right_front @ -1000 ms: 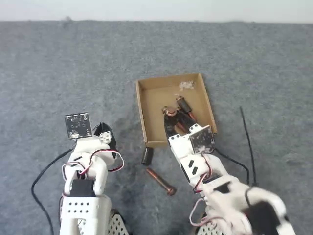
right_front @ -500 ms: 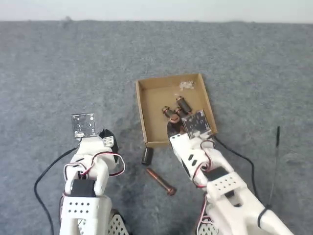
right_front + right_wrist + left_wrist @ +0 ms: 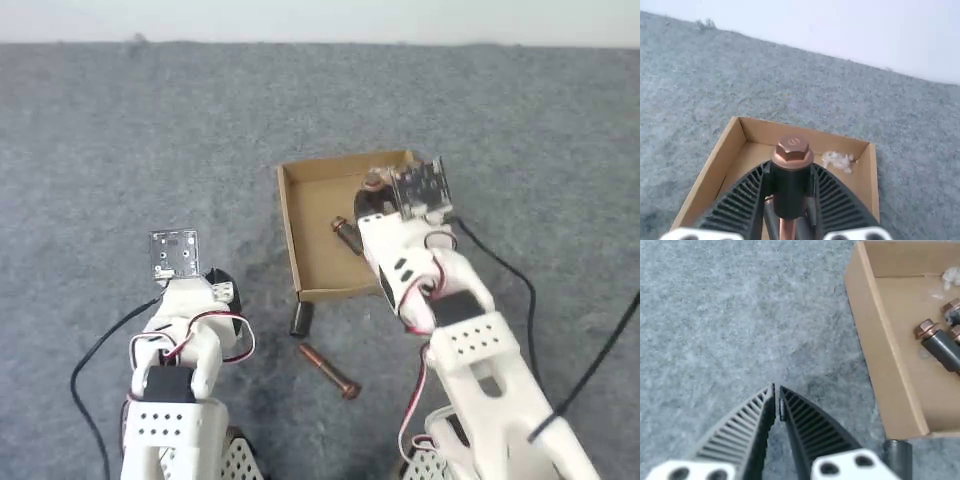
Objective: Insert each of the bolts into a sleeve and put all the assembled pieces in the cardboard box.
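right gripper (image 3: 790,171): jaws clamped on sleeved bolt (image 3: 790,187) over cardboard box (image 3: 748,129) | left gripper (image 3: 776,391): jaws closed, empty | tip: lower within the walls, then release gently

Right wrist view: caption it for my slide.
Right claw holds a bolt seated in a sleeve over the cardboard box.

Bright, even, diffuse light. Soft, faint shadows hug the cardboard box (image 3: 288,235) wall and the loose bolt (image 3: 326,369).
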Controlling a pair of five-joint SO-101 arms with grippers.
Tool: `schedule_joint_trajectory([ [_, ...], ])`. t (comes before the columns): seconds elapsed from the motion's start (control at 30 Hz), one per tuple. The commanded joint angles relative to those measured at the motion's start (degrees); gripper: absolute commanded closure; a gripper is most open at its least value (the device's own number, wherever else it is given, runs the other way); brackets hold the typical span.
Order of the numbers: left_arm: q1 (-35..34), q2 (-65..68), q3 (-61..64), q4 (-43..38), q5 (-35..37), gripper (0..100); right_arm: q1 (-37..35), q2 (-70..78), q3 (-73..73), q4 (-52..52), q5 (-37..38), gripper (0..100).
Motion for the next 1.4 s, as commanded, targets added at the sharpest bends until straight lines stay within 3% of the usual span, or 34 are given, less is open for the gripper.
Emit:
schedule_joint_trajectory([
  [0.0, 0.4, 0.0, -3.0, 0.3, -0.8, 99, 1.8, 7.2, -11.4, 5.1, -0.1, 99.3],
  [0.33, 0.3, 0.0, -3.2, 0.3, -1.7, 99, 7.3, 29.9, -29.9, 11.5, 0.2, 99.3],
  [0.53, -0.7, 0.0, -3.3, 0.1, -1.6, 99, 7.8, 40.1, -36.6, 11.6, 8.8, 99.3],
  [0.83, -0.7, 0.0, -3.2, -0.1, -1.6, 99, 7.6, 47.6, -41.1, 11.9, 8.9, 99.3],
  [0.97, -0.7, 0.3, -3.3, -0.1, -1.6, 99, 7.6, 48.3, -44.0, 18.4, 8.9, 99.2],
  [1.17, -1.1, 17.3, -8.8, -6.1, -0.6, 99, 6.9, 51.5, -52.0, 28.5, 8.8, 99.2],
  [1.37, -4.3, 37.2, -16.6, -13.2, -5.7, 99, 6.2, 54.4, -54.7, 32.0, 8.8, 94.4],
])
